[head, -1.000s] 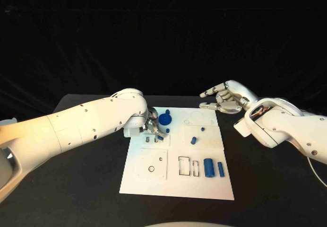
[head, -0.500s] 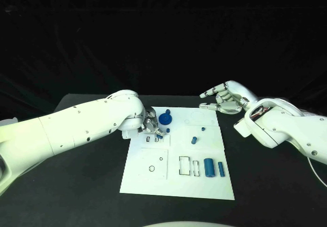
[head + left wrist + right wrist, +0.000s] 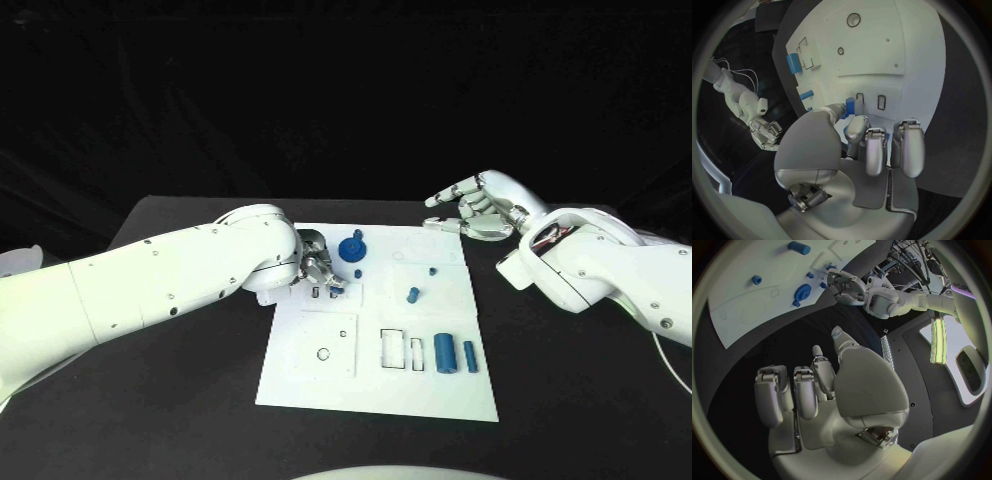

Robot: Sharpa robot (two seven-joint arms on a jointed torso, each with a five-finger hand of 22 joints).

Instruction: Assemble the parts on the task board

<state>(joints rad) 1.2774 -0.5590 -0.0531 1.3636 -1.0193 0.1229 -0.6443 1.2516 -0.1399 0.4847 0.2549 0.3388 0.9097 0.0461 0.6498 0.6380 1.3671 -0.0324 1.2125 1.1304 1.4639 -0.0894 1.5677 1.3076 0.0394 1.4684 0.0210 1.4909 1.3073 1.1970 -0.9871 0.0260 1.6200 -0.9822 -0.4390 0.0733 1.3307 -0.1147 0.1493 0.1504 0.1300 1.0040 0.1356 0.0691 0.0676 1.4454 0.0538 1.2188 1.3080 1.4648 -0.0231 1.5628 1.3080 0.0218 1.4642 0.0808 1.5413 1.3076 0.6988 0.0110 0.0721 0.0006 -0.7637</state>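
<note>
The white task board (image 3: pixel 378 385) lies mid-table. My left hand (image 3: pixel 320 271) hovers low over the two small slots (image 3: pixel 881 101) at the board's far left part, pinching a small blue part (image 3: pixel 851 106) between thumb and a finger right beside one slot. A round blue part with a peg (image 3: pixel 353 250) stands just behind that hand. Two small blue pieces (image 3: pixel 413 295) lie on the board's right half, and two blue cylinders (image 3: pixel 444 354) rest near its near right corner. My right hand (image 3: pixel 477 208) is raised off the board's far right corner, holding nothing, fingers apart.
The black table (image 3: pixel 173 400) surrounds the board on all sides. In the right wrist view, the board (image 3: pixel 736 320) and the left hand (image 3: pixel 848 287) lie well beyond my right hand (image 3: pixel 814 385).
My left arm has swung slightly, and the hand has shifted a little toward the board's left edge over the slots. The right hand has stayed put.
</note>
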